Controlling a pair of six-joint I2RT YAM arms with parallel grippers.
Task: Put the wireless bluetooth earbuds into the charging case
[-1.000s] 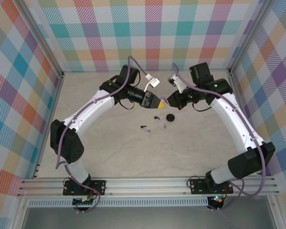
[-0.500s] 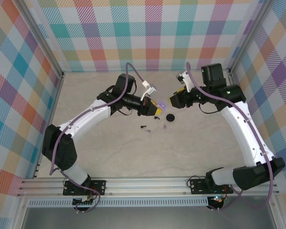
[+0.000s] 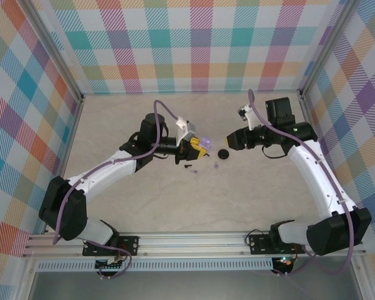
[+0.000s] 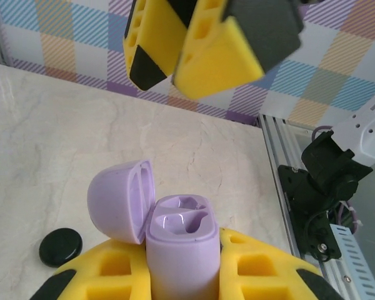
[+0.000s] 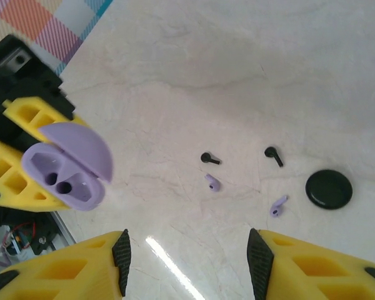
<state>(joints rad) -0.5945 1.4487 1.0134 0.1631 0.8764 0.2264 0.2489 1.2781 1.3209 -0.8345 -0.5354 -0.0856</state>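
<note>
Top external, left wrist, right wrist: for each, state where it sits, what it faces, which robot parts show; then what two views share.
Top external: above, behind the bases, facing down onto the table; both arms whole.
Left wrist: on the left arm, facing the right gripper over the open lavender case; left gripper clamps it.
Right wrist: on the right arm, facing down at earbuds and black case; its fingers stand apart.
Shared: both wrist views show the lavender and black cases.
</note>
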